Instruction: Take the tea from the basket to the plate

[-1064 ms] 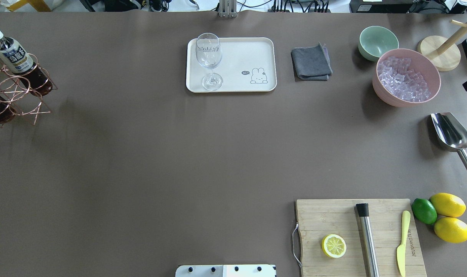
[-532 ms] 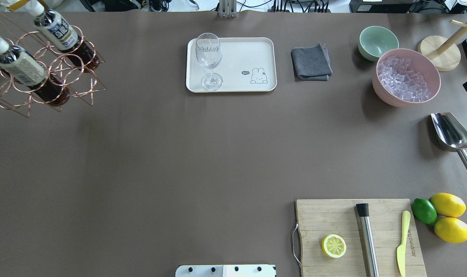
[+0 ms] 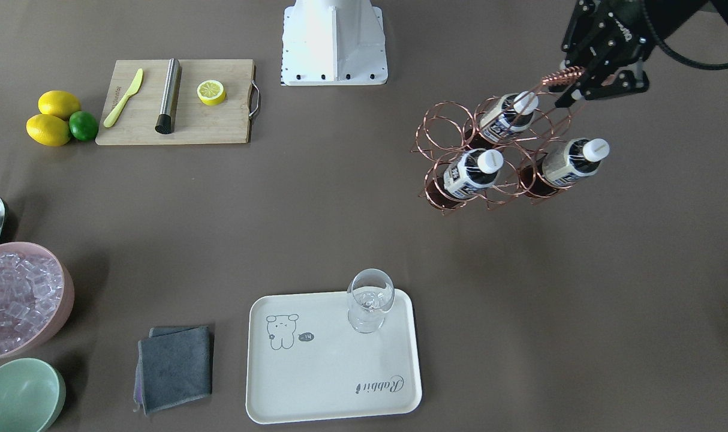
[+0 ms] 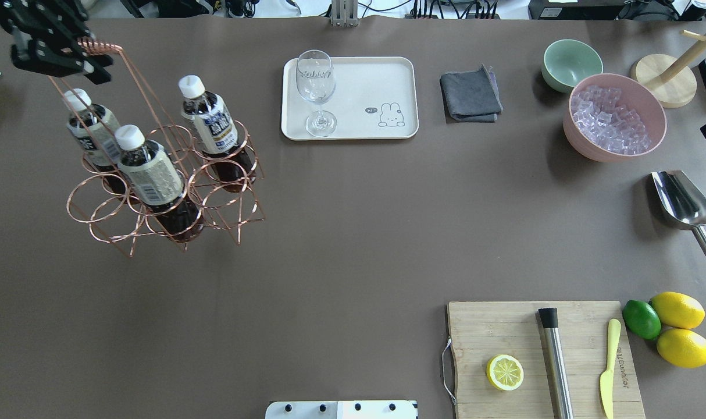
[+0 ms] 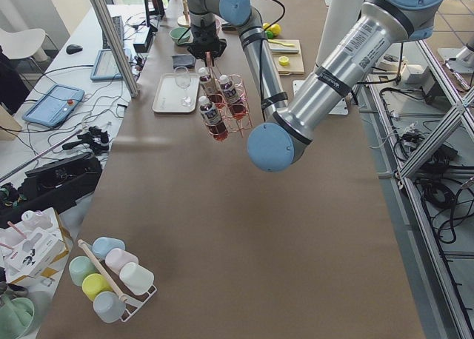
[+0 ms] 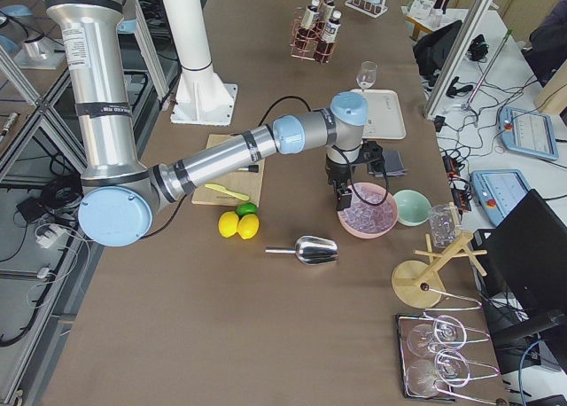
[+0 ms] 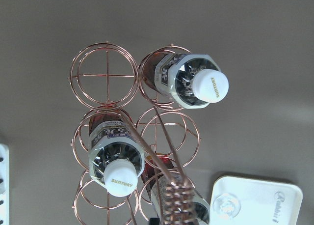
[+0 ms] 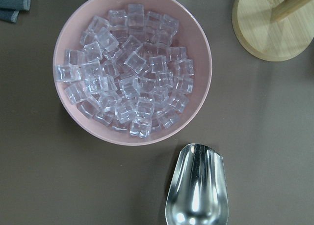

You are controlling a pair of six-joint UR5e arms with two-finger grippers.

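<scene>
My left gripper [image 4: 68, 55] is shut on the coiled handle [image 4: 100, 45] of the copper wire basket [image 4: 228, 196] and holds it hanging above the table's left part. It also shows in the front view [image 3: 601, 72]. Three tea bottles stand tilted in the basket's rings [image 4: 91, 137] [image 4: 149, 171] [image 4: 213, 125]. The left wrist view looks down on two white caps [image 7: 211, 85] [image 7: 120, 181]. The cream plate [image 4: 370, 81] lies at the far middle with a stemmed glass [image 4: 315, 81] on it. My right gripper [image 6: 344, 198] hovers over the ice bowl. It is open.
A pink bowl of ice [image 4: 614, 116], a green bowl [image 4: 571, 64], a grey cloth [image 4: 470, 94] and a steel scoop [image 4: 681, 201] are at the right. A cutting board [image 4: 504, 331] holds a lemon half, a steel rod and a knife. Lemons and a lime [image 4: 673, 326] lie beside it.
The basket with its three bottles has moved from the left edge toward the table's middle and nearer the robot. My left gripper has come into the overhead view with it.
</scene>
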